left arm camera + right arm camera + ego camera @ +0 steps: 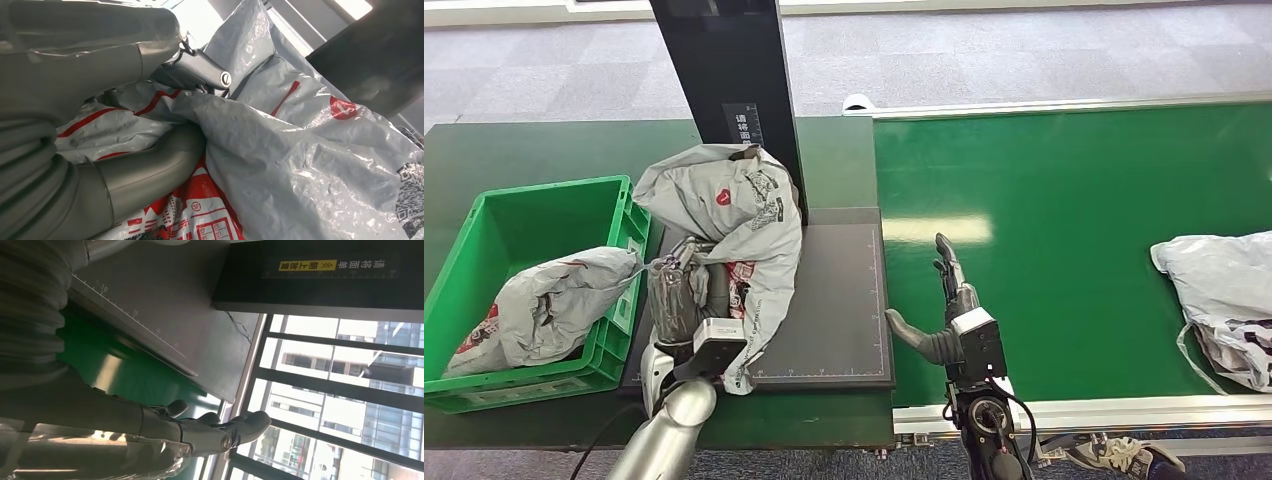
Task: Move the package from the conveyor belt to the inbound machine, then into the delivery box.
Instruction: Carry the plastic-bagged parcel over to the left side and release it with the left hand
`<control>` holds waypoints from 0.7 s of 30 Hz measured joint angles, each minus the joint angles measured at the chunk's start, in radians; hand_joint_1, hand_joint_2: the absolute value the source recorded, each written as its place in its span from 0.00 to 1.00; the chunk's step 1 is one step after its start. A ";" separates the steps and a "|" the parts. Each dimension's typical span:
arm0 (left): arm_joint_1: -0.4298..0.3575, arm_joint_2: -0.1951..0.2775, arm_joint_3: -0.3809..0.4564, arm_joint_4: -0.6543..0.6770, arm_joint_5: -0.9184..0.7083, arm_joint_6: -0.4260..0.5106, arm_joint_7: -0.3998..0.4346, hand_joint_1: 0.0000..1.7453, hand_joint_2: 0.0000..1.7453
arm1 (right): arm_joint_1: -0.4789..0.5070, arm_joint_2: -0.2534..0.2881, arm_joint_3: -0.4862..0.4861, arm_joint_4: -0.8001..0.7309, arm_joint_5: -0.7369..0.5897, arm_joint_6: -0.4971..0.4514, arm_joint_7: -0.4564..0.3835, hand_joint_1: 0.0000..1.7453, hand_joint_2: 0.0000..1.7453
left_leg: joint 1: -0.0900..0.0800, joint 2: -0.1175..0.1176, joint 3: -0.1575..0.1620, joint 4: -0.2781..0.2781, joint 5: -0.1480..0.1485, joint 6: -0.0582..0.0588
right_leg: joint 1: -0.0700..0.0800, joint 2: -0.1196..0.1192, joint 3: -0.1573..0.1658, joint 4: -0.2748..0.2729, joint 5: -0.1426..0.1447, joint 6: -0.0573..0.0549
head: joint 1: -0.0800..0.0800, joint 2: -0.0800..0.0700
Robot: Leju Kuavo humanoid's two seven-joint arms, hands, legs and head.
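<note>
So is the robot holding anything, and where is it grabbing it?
The left hand holds the grey package by its lower left edge. The right hand holds nothing.

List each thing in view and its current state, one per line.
Grey plastic mailer package: above scale platform, gripped by left hand.
Right hand: open, empty, over green conveyor belt.
Green plastic crate: holds one grey bag.
Second grey package: lying on belt.

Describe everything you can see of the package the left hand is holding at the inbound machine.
The package is a soft grey plastic mailer bag, crumpled and glossy, with red stripes, a round red logo and a black printed code. It is held bunched up above the inbound machine's dark platform, in front of the black upright column. The left hand grips its lower left side, fingers sunk into the folds. Its bottom edge droops over the platform's front.
</note>
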 joint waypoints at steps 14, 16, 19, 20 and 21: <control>-0.070 -0.033 0.428 -0.197 -0.243 0.011 -0.030 1.00 1.00 | 0.001 -0.001 0.006 0.017 -0.010 -0.010 -0.006 0.00 1.00 | 0.001 0.001 -0.001 0.000 0.001 -0.001 | 0.001 0.001 -0.002 0.001 0.001 -0.001 | 0.000 0.000; -0.102 -0.016 0.521 -0.195 -0.233 0.011 -0.029 1.00 1.00 | 0.001 -0.002 0.006 0.020 -0.010 -0.011 -0.006 0.00 1.00 | 0.002 0.001 -0.001 0.000 0.001 -0.002 | 0.002 0.001 -0.002 0.001 0.001 -0.001 | 0.000 0.000; -0.156 0.017 0.620 -0.175 -0.320 0.011 0.027 1.00 1.00 | 0.000 -0.003 0.009 0.026 -0.011 -0.011 -0.006 0.00 1.00 | 0.002 0.000 -0.001 0.000 0.001 -0.002 | 0.002 0.001 -0.002 0.001 0.001 -0.001 | 0.000 0.000; -0.176 0.033 0.643 -0.160 -0.371 0.011 0.071 1.00 1.00 | -0.001 -0.002 0.011 0.028 -0.011 -0.011 -0.006 0.00 1.00 | 0.002 0.001 -0.001 0.000 0.001 -0.002 | 0.002 0.001 -0.002 0.001 0.001 -0.001 | 0.000 0.000; -0.197 0.050 0.661 -0.143 -0.418 0.011 0.119 1.00 1.00 | -0.001 -0.002 0.013 0.030 -0.011 -0.010 -0.006 0.00 1.00 | 0.002 0.001 -0.001 0.000 0.001 -0.002 | 0.002 0.001 -0.002 0.001 0.001 -0.001 | 0.000 0.000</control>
